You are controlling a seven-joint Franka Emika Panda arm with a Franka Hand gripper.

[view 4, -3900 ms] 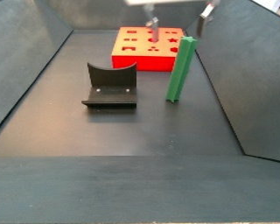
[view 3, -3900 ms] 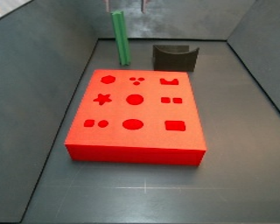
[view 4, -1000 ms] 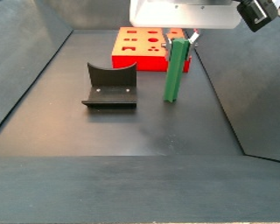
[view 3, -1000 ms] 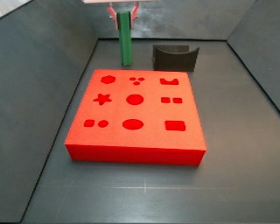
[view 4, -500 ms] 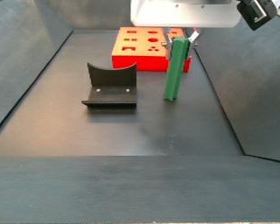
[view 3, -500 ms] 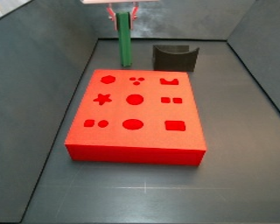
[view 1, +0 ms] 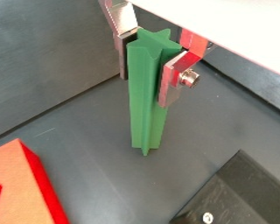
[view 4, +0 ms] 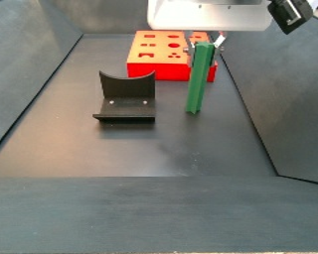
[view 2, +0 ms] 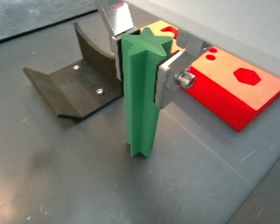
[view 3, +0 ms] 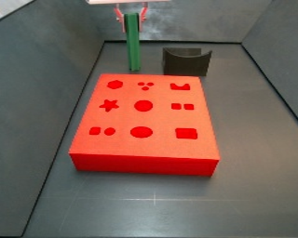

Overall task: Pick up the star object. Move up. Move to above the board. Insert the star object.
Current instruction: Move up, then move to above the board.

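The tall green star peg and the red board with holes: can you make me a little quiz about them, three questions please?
1. True or false: the tall green star-shaped peg lies flat on the floor.
2. Where do the gripper's silver fingers sit? A) at the peg's top B) at its foot C) on the flat red board
3. Fill in: in a side view, the dark grey curved holder stands beside the peg, not on the ____.

Key: 1 false, it stands upright. 2 A, one finger on each side of the peg. 3 board.
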